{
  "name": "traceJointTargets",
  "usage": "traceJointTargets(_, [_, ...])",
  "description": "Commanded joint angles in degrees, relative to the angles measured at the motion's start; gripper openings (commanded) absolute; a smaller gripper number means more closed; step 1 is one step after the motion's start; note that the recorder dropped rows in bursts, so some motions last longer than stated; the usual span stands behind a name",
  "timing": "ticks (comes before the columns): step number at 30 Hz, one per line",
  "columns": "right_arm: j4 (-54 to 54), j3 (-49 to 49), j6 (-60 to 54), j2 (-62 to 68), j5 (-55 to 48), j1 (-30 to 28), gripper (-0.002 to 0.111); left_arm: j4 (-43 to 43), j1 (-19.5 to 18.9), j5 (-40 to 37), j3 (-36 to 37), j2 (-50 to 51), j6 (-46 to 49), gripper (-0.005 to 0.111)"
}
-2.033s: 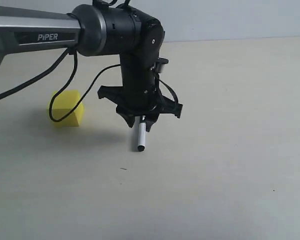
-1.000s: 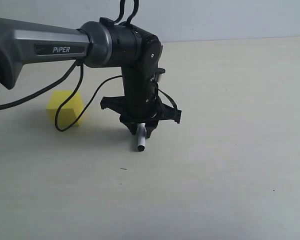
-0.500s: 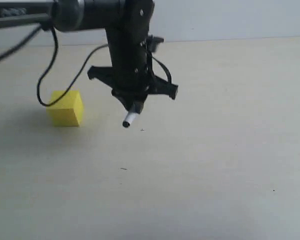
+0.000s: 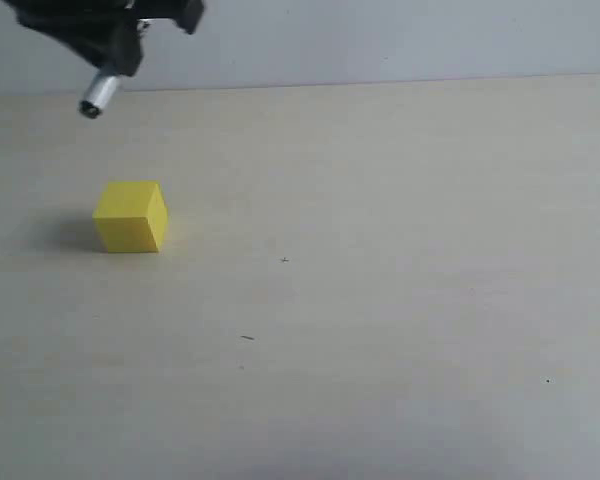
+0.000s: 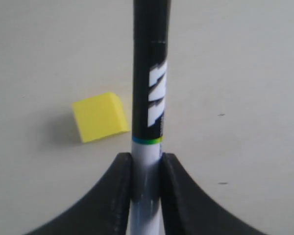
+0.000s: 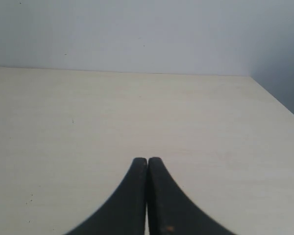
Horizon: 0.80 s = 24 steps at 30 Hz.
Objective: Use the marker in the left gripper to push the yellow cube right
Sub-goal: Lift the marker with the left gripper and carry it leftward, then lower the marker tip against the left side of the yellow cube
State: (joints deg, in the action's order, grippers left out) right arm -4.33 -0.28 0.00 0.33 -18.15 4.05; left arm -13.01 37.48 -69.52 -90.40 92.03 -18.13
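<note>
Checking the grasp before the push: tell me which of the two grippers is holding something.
The left gripper: its jaws clamp the marker by its white barrel. The right gripper has its jaws pressed together, empty.

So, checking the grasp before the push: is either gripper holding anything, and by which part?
The left gripper clamps the marker by its white barrel, right beside the long black part. The right gripper is shut on nothing.

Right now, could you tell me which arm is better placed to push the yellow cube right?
Left. The left gripper holds the marker, raised near the yellow cube; the right gripper is shut, empty, and its view shows no cube.
</note>
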Motion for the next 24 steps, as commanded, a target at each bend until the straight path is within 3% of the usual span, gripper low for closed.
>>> traceJointTargets(1, [-0.04, 0.28, 0.0, -0.33, 1.08, -0.37, 0.0, -3.85, -5.55, -0.44, 8.58, -5.55, 2.47, 0.0])
traceJointTargets(8, [-0.04, 0.28, 0.0, -0.33, 1.08, -0.37, 0.0, -4.38, -17.93, -0.44, 21.91, -8.26, 9.69, 0.0])
traceJointTargets(13, [-0.04, 0.28, 0.0, -0.33, 1.08, -0.37, 0.0, -4.78, -26.91, 10.02, 28.29, -6.83, 10.86, 0.0])
traceJointTargets(17, [-0.04, 0.28, 0.0, -0.33, 1.08, -0.37, 0.0, -5.11, -29.22, 18.71, 29.23, -4.34, 12.08, 0.0])
traceJointTargets(20, [-0.04, 0.28, 0.0, -0.33, 1.08, -0.37, 0.0, -5.37, -29.48, 22.99, 29.23, -1.98, 19.06, 0.0])
traceJointTargets(24, [-0.04, 0.28, 0.0, -0.33, 1.08, -0.37, 0.0, -5.26, -29.9, 21.61, 26.41, 5.75, 40.35, 0.0])
